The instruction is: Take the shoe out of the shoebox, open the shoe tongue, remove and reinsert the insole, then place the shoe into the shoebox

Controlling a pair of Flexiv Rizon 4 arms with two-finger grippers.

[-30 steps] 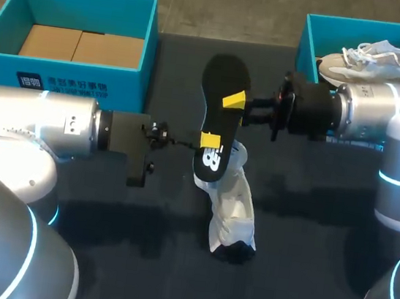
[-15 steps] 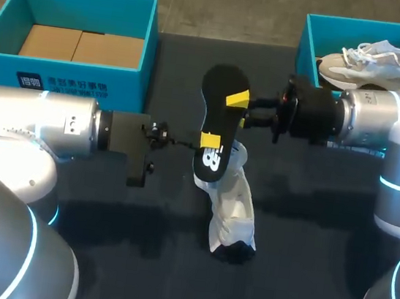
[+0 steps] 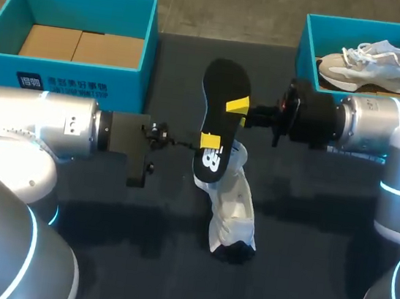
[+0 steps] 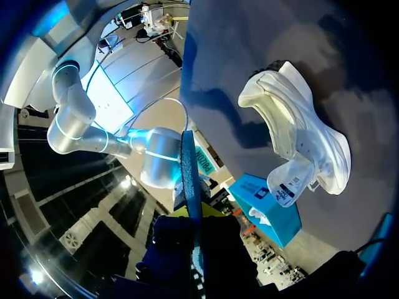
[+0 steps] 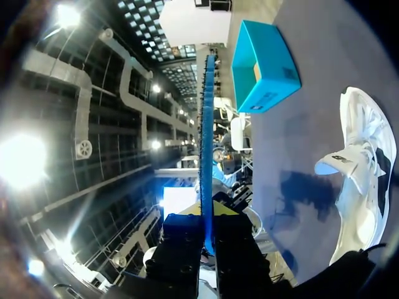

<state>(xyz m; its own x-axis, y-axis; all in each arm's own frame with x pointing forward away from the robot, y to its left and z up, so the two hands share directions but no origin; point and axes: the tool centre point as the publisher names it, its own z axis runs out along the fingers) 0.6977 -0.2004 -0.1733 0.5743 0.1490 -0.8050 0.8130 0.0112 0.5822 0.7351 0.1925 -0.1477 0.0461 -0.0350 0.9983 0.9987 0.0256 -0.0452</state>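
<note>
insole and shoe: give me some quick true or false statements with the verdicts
1. The left gripper and right gripper both grip the insole. True.
2. The insole sits inside the white shoe. False: it is held up, out of the shoe.
3. The white shoe lies in the left box. False: it is on the table.
4. The right box holds a second shoe. True.

Matt insole [image 3: 217, 119], smooth shoe [image 3: 234, 207], matt cloth-like tabletop [image 3: 313, 245]
</note>
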